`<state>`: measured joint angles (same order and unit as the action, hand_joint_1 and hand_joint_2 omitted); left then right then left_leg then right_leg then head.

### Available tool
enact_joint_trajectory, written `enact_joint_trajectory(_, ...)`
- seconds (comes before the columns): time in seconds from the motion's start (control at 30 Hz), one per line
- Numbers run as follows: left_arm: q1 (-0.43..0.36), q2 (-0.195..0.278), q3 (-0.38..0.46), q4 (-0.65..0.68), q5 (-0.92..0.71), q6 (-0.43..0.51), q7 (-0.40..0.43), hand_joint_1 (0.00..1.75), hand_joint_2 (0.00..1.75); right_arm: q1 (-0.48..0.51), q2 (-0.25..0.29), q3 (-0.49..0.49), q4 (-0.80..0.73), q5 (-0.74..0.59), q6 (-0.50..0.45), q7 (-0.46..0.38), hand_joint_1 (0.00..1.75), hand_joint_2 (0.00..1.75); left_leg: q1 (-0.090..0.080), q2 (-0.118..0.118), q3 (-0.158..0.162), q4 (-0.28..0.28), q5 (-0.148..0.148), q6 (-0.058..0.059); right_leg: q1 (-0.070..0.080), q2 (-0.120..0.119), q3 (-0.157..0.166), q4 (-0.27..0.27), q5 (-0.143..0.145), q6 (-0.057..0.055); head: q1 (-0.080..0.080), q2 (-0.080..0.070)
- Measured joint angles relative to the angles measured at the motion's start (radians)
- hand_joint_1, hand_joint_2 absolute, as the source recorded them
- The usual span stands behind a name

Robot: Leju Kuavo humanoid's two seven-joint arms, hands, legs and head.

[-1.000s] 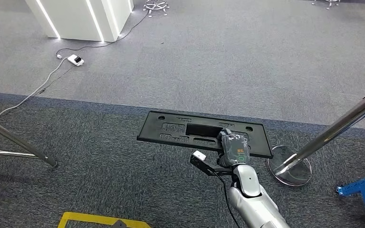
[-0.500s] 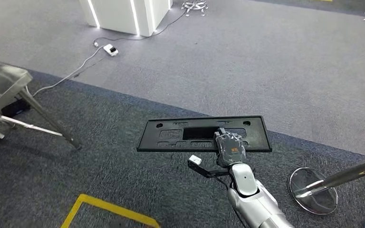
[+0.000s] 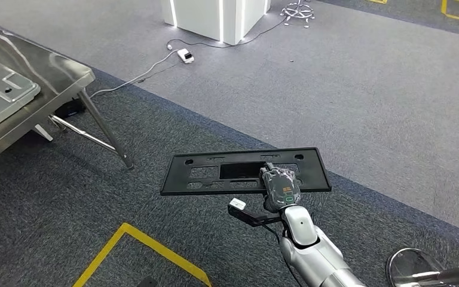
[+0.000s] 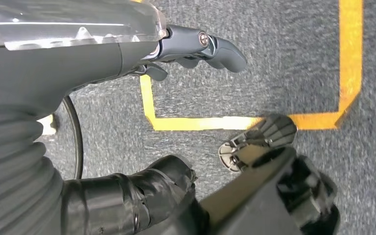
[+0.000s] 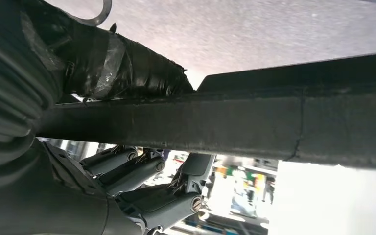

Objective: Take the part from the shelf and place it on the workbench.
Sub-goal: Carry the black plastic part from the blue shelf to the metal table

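The right robot hand (image 3: 280,186) is clenched on the near long edge of a flat black plastic part (image 3: 239,170), a long rectangular panel with cut-out openings. In the right wrist view the thumb (image 5: 127,58) lies on one face of the panel's edge (image 5: 274,122) and the fingers (image 5: 142,171) curl under the other. The part is carried level above the dark carpet (image 3: 95,197), out in front of the robot and well apart from the steel bench (image 3: 48,84), which stands to the part's far left. A silver stamped metal panel rests on that bench.

The left robot hand (image 4: 196,49) hangs over the carpet beside a yellow floor marking (image 4: 200,122); its fingers are open, nearly straight, and it grasps nothing.

Beyond the part, the carpet turns lighter grey, and a white pillar with lit strips (image 3: 221,15) stands there with a white power adapter (image 3: 185,55) and its cable lying near its foot. To the part's near right is the round base of a metal stanchion (image 3: 409,266).

The silver right arm (image 3: 311,251) reaches forward from below, wrist straight, back of the hand upward.
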<state>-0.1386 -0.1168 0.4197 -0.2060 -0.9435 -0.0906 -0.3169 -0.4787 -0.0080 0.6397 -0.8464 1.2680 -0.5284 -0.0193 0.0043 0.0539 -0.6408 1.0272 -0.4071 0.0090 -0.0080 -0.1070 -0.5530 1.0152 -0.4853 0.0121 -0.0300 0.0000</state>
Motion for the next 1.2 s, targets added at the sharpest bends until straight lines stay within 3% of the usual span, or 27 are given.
enact_joint_trajectory(0.07,0.000,0.001,0.001,0.000,-0.001,0.000,0.000,0.00,1.75,-0.005,0.008,0.002,0.000,-0.004,0.000,-0.002,1.75,1.75,0.000,-0.021,0.003,-0.006,0.001,0.015,-0.002,-0.009,0.007,0.000,-0.007,0.013,0.000,0.000)
enact_joint_trajectory(0.13,-0.002,0.002,0.001,0.000,-0.002,0.000,0.000,0.00,1.75,-0.011,0.014,0.004,0.002,-0.007,0.000,-0.003,1.75,1.75,0.004,-0.041,0.011,-0.014,0.003,0.030,-0.007,0.029,-0.006,0.041,-0.036,0.021,0.001,0.000)
enact_joint_trajectory(0.2,-0.008,0.002,0.001,0.000,-0.002,0.000,0.000,0.00,1.75,-0.012,0.015,0.006,0.004,-0.009,0.000,-0.004,1.75,1.75,0.005,-0.063,0.015,-0.017,0.003,0.040,-0.009,0.084,-0.067,0.162,-0.094,0.022,0.002,0.000)
enact_joint_trajectory(0.23,-0.011,0.002,0.001,0.000,-0.002,0.000,0.000,0.00,1.75,-0.011,0.015,0.007,0.006,-0.009,0.000,-0.004,1.75,1.75,0.004,-0.076,0.015,-0.016,0.002,0.043,-0.008,0.096,-0.105,0.231,-0.118,0.021,0.002,0.000)
enact_joint_trajectory(0.27,-0.012,0.002,0.001,0.000,-0.002,0.000,0.000,0.00,1.75,-0.008,0.015,0.008,0.008,-0.009,0.000,-0.004,1.75,1.75,0.002,-0.091,0.016,-0.014,0.001,0.044,-0.006,0.101,-0.135,0.279,-0.127,0.020,0.002,0.000)
enact_joint_trajectory(0.3,-0.012,0.002,0.001,0.000,-0.002,0.000,0.000,0.00,1.75,-0.006,0.015,0.008,0.010,-0.009,0.001,-0.004,1.75,1.75,0.000,-0.106,0.016,-0.012,0.000,0.045,-0.006,0.104,-0.150,0.291,-0.115,0.018,0.002,0.000)
enact_joint_trajectory(0.37,-0.010,0.002,0.001,0.000,-0.003,0.000,0.000,0.00,1.75,-0.006,0.014,0.009,0.012,-0.009,0.001,-0.004,1.75,1.75,-0.002,-0.137,0.017,-0.007,-0.002,0.045,-0.004,0.120,-0.123,0.200,-0.039,0.008,0.002,0.000)
enact_joint_trajectory(0.43,-0.010,0.000,0.001,0.000,-0.003,0.000,0.000,0.00,1.75,-0.009,0.014,0.010,0.014,-0.011,0.001,-0.005,1.75,1.75,-0.003,-0.164,0.015,-0.002,-0.004,0.041,-0.005,0.166,-0.072,0.071,0.021,-0.004,0.002,0.000)
enact_joint_trajectory(0.5,-0.011,-0.001,0.001,0.000,-0.003,0.000,0.000,0.00,1.75,-0.011,0.016,0.010,0.016,-0.014,0.001,-0.008,1.75,1.75,0.001,-0.186,0.008,-0.002,-0.003,0.031,-0.004,0.190,-0.050,0.020,0.028,-0.008,0.002,0.000)
enact_joint_trajectory(0.57,-0.009,0.000,0.001,0.000,-0.005,0.001,0.001,0.00,1.75,-0.012,0.022,0.012,0.017,-0.017,0.001,-0.011,1.75,1.75,0.005,-0.202,0.004,-0.004,-0.001,0.019,-0.004,0.169,-0.042,0.010,0.030,-0.012,0.002,0.000)
enact_joint_trajectory(0.63,-0.008,0.003,0.001,0.000,-0.006,0.002,0.003,0.00,1.75,-0.013,0.029,0.014,0.016,-0.021,0.001,-0.013,1.75,1.75,0.001,-0.163,-0.009,0.023,-0.020,0.010,-0.009,0.144,-0.031,-0.005,0.035,-0.022,-0.001,0.000)
enact_joint_trajectory(0.7,-0.011,0.004,0.001,0.000,-0.006,0.002,0.003,0.00,1.75,-0.013,0.032,0.015,0.017,-0.023,0.000,-0.016,1.75,1.75,0.000,-0.094,-0.060,0.128,-0.075,0.001,-0.010,0.115,-0.022,-0.013,0.034,-0.030,-0.004,0.000)
enact_joint_trajectory(0.77,-0.013,0.004,0.001,0.000,-0.006,0.003,0.003,0.00,1.75,-0.010,0.032,0.015,0.019,-0.023,0.000,-0.019,1.75,1.75,0.006,-0.066,-0.122,0.247,-0.120,-0.008,-0.008,0.084,-0.018,-0.013,0.029,-0.030,-0.004,0.000)
enact_joint_trajectory(0.8,-0.012,0.004,0.001,0.000,-0.006,0.003,0.003,0.00,1.75,-0.008,0.033,0.016,0.020,-0.024,0.000,-0.020,1.75,1.75,0.010,-0.061,-0.132,0.264,-0.117,-0.012,-0.009,0.069,-0.016,-0.012,0.026,-0.028,-0.004,0.000)
enact_joint_trajectory(0.83,-0.010,0.004,0.001,0.000,-0.006,0.003,0.003,0.00,1.75,-0.006,0.033,0.016,0.020,-0.024,0.000,-0.021,1.75,1.75,0.013,-0.057,-0.121,0.242,-0.095,-0.016,-0.010,0.056,-0.014,-0.011,0.022,-0.026,-0.004,0.000)
enact_joint_trajectory(0.93,-0.010,0.008,0.001,0.000,-0.006,0.004,0.003,0.00,1.75,-0.006,0.036,0.017,0.020,-0.026,0.000,-0.022,1.75,1.75,0.011,-0.012,-0.021,0.053,-0.013,-0.016,-0.010,0.022,-0.003,-0.005,0.007,-0.010,-0.004,0.000)
enact_joint_trajectory(1.0,-0.012,0.008,0.001,0.000,-0.006,0.004,0.002,0.00,1.75,-0.009,0.038,0.018,0.020,-0.033,0.000,-0.023,1.75,1.75,0.003,0.002,0.005,0.001,-0.008,-0.003,-0.003,0.004,0.002,-0.003,-0.001,0.001,-0.003,0.000)
enact_joint_trajectory(1.07,-0.010,0.008,0.001,0.000,-0.006,0.004,0.002,0.00,1.75,-0.010,0.041,0.021,0.019,-0.039,0.000,-0.025,1.75,1.75,0.002,-0.019,0.006,0.000,-0.010,0.014,-0.002,-0.008,0.008,-0.004,-0.007,0.012,-0.002,0.000)
enact_joint_trajectory(1.13,-0.008,0.008,0.001,0.000,-0.007,0.004,0.002,0.00,1.75,-0.012,0.044,0.023,0.018,-0.044,0.000,-0.026,1.75,1.75,0.005,-0.039,0.010,-0.004,-0.011,0.028,-0.009,0.027,0.001,0.024,-0.031,0.021,-0.002,0.000)
enact_joint_trajectory(1.2,-0.012,0.009,0.001,0.000,-0.008,0.004,0.001,0.00,1.75,-0.012,0.045,0.023,0.018,-0.047,0.001,-0.028,1.75,1.75,0.006,-0.057,0.013,-0.005,-0.012,0.040,-0.013,0.082,-0.050,0.129,-0.085,0.024,-0.002,0.000)
